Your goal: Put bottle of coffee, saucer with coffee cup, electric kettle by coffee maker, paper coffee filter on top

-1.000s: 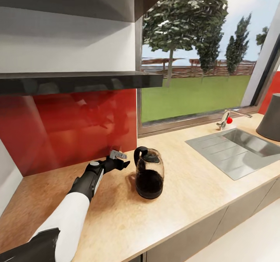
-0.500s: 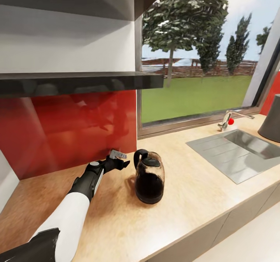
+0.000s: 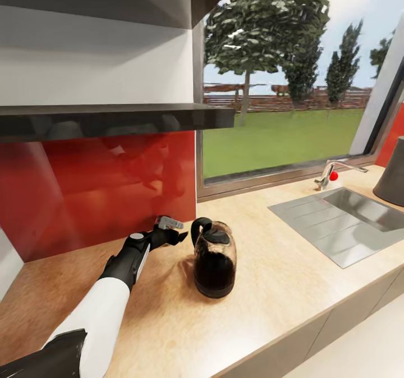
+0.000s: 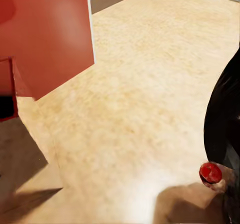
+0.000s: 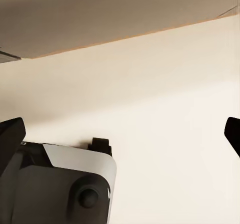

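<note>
Glass kettle stands upright on the wooden countertop, midway between the red backsplash and the front edge, well apart from the sink. Left gripper hovers just beside its handle, not touching; whether its fingers are parted cannot be told. Right gripper's dark fingertips stand wide apart, holding nothing.

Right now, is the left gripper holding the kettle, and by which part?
No. The left gripper is beside the kettle, just short of its handle, holding nothing. Whether it is open cannot be told.
</note>
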You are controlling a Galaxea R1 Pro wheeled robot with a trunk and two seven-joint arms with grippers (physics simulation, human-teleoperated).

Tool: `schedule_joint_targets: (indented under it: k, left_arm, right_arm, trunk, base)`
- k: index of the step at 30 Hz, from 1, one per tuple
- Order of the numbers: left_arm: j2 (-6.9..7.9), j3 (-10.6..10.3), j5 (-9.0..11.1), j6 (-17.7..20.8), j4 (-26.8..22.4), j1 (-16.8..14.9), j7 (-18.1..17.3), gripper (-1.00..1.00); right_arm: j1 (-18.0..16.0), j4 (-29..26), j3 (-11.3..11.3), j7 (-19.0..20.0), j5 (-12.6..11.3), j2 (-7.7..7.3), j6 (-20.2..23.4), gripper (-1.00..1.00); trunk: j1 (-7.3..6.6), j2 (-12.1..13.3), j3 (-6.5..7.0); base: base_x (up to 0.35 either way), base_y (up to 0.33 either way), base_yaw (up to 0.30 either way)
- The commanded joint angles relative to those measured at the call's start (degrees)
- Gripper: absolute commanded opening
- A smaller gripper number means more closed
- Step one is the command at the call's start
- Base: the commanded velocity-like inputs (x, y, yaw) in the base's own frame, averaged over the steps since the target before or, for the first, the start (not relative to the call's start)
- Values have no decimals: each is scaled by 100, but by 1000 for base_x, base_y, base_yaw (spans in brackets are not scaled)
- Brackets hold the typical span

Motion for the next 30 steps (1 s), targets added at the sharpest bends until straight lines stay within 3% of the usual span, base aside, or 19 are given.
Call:
schedule_joint_targets:
  k: [1, 30]
  left_arm:
    - [-11, 46, -35, 30, -10, -6, -51, 100]
    - [-19, 55, -16, 32, -1, 6, -124, 100]
  right_arm:
    - [-3, -4, 49, -12, -54, -1, -4, 100]
    - [-3, -4, 49, -12, -54, -1, -3, 100]
  trunk:
    - [4, -11, -12]
    - [4, -11, -12]
  base:
    - [125, -100, 0]
    - [10, -8, 0]
